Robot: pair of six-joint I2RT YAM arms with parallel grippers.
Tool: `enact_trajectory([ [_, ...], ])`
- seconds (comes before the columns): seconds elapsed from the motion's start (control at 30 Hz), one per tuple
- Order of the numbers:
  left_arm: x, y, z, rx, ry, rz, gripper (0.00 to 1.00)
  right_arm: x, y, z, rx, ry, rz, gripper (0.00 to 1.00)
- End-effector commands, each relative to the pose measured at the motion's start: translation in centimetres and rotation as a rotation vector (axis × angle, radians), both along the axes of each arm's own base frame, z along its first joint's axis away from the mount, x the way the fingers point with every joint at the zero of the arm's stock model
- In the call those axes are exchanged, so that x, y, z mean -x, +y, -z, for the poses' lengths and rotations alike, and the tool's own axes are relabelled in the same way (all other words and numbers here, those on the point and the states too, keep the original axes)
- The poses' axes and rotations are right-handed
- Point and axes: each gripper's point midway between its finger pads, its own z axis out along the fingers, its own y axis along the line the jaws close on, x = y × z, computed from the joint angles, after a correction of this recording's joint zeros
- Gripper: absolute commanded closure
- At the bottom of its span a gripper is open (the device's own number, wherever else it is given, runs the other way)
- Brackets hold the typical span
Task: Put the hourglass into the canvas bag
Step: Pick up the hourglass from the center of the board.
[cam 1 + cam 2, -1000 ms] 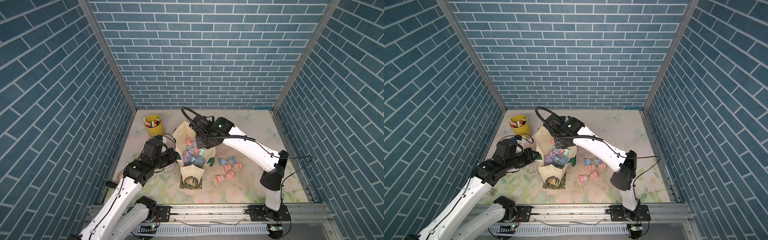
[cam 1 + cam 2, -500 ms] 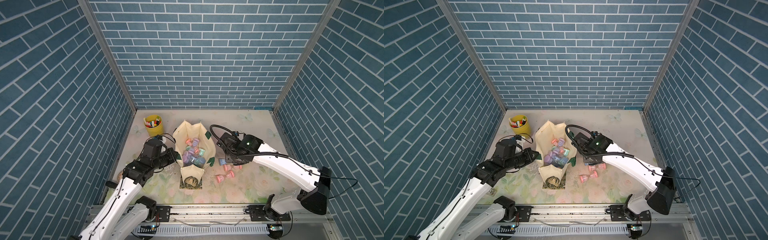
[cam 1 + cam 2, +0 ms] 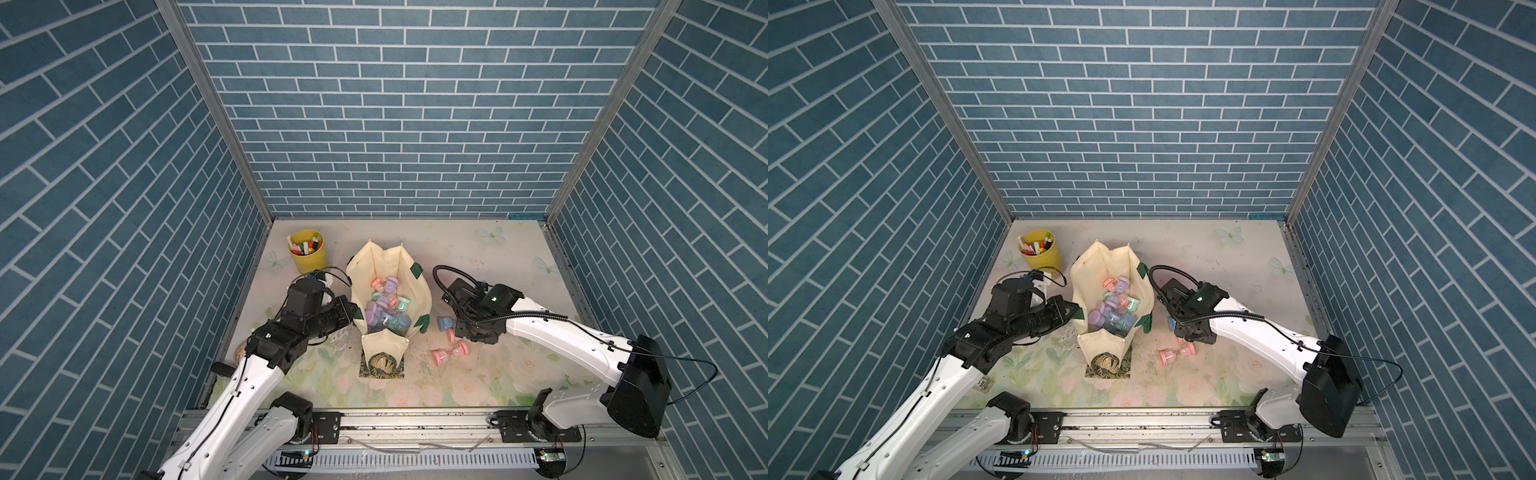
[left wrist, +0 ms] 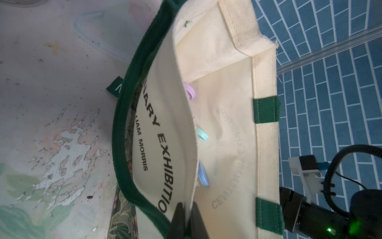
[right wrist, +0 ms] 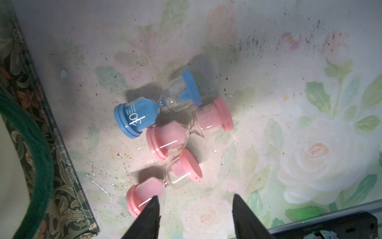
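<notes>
While open (and empty), right end effector [image 5: 195,197] just beside nearest pink hourglass [image 5: 177,175].

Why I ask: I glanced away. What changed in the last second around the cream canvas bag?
The right gripper swung from above the cream canvas tote bag to the table beside it and now hovers, jaws open and empty, over three loose plastic hourglasses, one blue, two pink. Unchanged: the left gripper stays clamped on the bag's rim, and the three hourglasses lie where they were.
</notes>
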Motion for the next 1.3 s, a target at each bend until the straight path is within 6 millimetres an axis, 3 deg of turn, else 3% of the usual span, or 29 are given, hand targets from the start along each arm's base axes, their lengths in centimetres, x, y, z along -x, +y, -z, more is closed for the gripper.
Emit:
enact_trajectory([
  [0.0,0.0,0.0,0.4,0.005,0.003,0.0,1.0,1.5,1.0,0.9,-0.04,0.028,0.034,0.4],
  [0.33,-0.1,0.0,0.7,0.011,0.005,-0.005,1.0,2.7,4.5,3.3,-0.126,0.069,0.045,0.37],
  [0.57,-0.1,0.1,1.2,0.008,0.011,-0.012,1.0,3.5,4.7,5.7,-0.161,0.099,0.117,0.38],
  [0.9,-0.3,-0.1,1.1,0.019,0.008,-0.011,1.0,3.8,6.2,7.6,-0.187,0.159,0.146,0.39],
  [1.27,-0.1,-0.1,1.8,0.022,0.019,-0.009,1.0,4.7,5.7,10.5,-0.149,0.225,0.19,0.43],
])
